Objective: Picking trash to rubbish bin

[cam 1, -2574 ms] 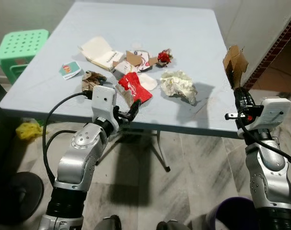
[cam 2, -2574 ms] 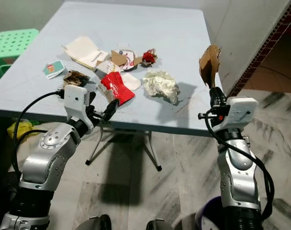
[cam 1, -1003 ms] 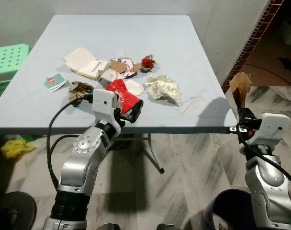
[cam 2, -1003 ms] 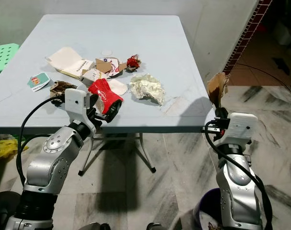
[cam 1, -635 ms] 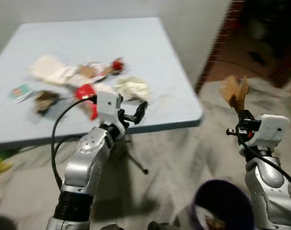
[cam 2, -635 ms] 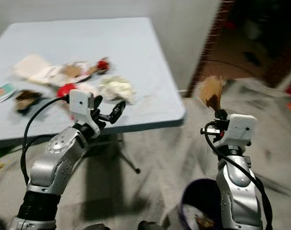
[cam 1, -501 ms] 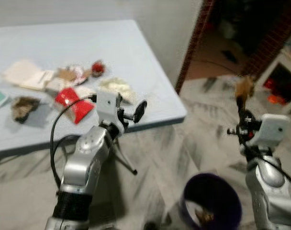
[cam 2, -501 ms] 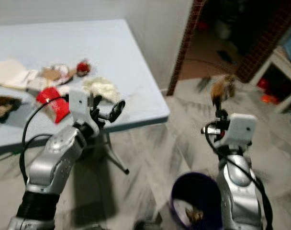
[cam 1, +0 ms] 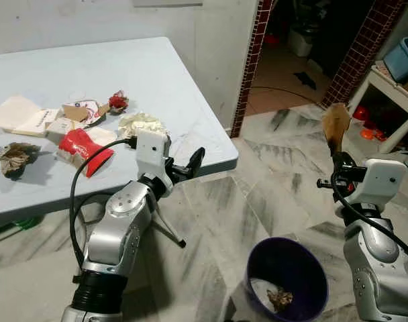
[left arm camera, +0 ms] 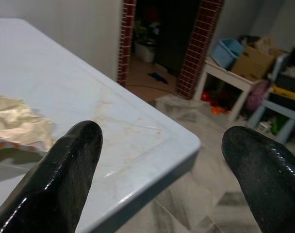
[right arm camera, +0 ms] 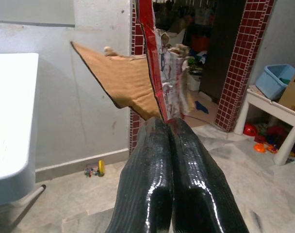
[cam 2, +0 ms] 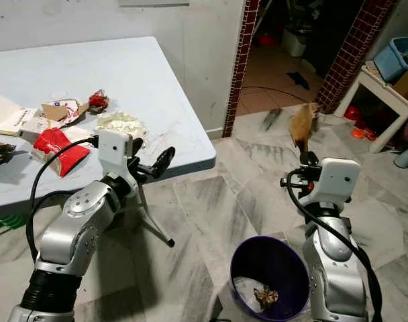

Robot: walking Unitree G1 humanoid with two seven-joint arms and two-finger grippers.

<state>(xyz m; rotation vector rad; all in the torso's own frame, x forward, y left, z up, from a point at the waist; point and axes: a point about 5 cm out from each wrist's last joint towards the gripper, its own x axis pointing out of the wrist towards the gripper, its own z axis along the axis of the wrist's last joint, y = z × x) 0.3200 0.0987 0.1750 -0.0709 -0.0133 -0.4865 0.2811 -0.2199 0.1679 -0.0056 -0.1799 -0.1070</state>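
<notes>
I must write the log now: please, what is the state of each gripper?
Left gripper: open, holding nothing.
Right gripper: shut on the torn cardboard piece.

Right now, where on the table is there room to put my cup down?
The table is bare along its right edge, from the crumpled white paper to the corner, and across the far part behind the trash. It is crowded at the left, where the red packet, cardboard scraps and white box lie close together.
</notes>
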